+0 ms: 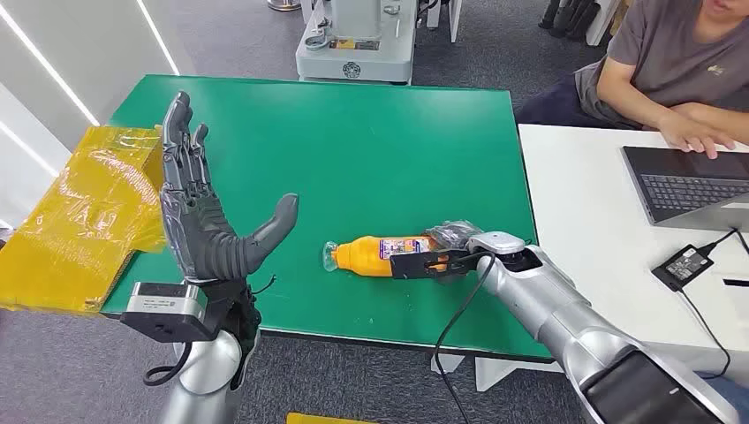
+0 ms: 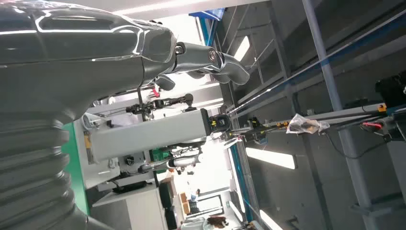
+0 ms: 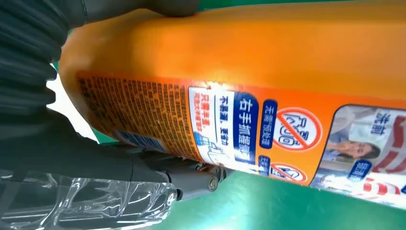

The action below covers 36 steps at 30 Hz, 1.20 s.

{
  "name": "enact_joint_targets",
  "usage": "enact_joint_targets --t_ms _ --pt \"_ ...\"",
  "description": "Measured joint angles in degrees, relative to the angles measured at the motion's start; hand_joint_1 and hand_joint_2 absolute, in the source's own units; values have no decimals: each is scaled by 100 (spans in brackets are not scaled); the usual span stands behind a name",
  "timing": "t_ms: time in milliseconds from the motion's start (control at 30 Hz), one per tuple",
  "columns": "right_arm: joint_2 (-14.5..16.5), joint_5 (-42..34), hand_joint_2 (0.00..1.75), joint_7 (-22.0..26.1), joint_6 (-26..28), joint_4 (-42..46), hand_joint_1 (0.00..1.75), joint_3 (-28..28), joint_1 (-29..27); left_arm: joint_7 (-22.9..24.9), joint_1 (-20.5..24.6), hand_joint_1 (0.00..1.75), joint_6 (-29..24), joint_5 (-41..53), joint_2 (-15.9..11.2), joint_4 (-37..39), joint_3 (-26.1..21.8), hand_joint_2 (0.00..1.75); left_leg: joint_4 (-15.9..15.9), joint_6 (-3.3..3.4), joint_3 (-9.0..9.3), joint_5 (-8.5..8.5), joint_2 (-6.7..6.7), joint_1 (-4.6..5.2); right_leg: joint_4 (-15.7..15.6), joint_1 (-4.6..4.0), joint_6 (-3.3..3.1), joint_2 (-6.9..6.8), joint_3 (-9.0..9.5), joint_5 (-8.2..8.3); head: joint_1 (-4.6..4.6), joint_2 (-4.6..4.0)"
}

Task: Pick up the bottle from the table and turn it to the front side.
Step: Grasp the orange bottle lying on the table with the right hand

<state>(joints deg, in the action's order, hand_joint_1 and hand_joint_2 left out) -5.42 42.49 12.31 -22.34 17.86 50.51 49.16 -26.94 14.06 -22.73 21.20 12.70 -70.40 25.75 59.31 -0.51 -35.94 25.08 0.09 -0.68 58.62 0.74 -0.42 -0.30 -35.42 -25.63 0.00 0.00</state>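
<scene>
An orange bottle (image 1: 371, 254) with a clear cap lies on its side on the green table (image 1: 353, 141), cap pointing to my left. My right hand (image 1: 446, 256) grips its base end, with dark fingers around its sides. In the right wrist view the bottle (image 3: 249, 72) shows its back label with small print and warning signs, with one of the fingers (image 3: 191, 178) under it and my thumb against its other side. My left hand (image 1: 199, 212) is raised above the table's left front edge, open, fingers pointing up, thumb spread toward the bottle and well apart from it.
A yellow wrapped package (image 1: 79, 221) lies across the table's left edge. On my right stands a white table (image 1: 601, 230) with a laptop (image 1: 693, 185) and a power adapter (image 1: 684, 262). A person (image 1: 671, 62) sits there. A grey machine base (image 1: 353, 44) stands behind the green table.
</scene>
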Motion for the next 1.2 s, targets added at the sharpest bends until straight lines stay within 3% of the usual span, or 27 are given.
enact_joint_targets --t_ms 233,467,800,1000,1200 --pt "1 14 175 242 371 14 175 31 -35 -25 -55 0 -48 -11 -26 -1 -2 175 0 0 -1 0 0 0 1 0 0 0 0 0 0 0" --pt "85 -163 175 406 1932 174 175 -86 -137 -119 -200 0 -123 -10 -74 -46 -4 175 -2 0 -3 0 -2 -1 1 -1 0 -2 0 0 -1 0" --pt "583 -733 175 294 4067 591 175 -874 -506 -156 -201 0 -206 0 -79 -98 -25 175 -2 0 -2 0 -1 -1 1 -1 0 -3 0 -1 0 0" --pt "809 -1300 175 1326 5682 1188 175 -1650 -979 -325 -192 0 -285 -125 -67 -87 -31 175 -2 0 -3 1 -3 0 -1 -1 0 -4 0 -1 -1 0" --pt "991 -1816 175 2181 6132 1951 175 -2229 -1561 -517 -120 0 -348 -406 -10 2 -33 175 -3 1 -2 1 -3 -1 -1 -1 0 -4 -1 -1 -1 0"
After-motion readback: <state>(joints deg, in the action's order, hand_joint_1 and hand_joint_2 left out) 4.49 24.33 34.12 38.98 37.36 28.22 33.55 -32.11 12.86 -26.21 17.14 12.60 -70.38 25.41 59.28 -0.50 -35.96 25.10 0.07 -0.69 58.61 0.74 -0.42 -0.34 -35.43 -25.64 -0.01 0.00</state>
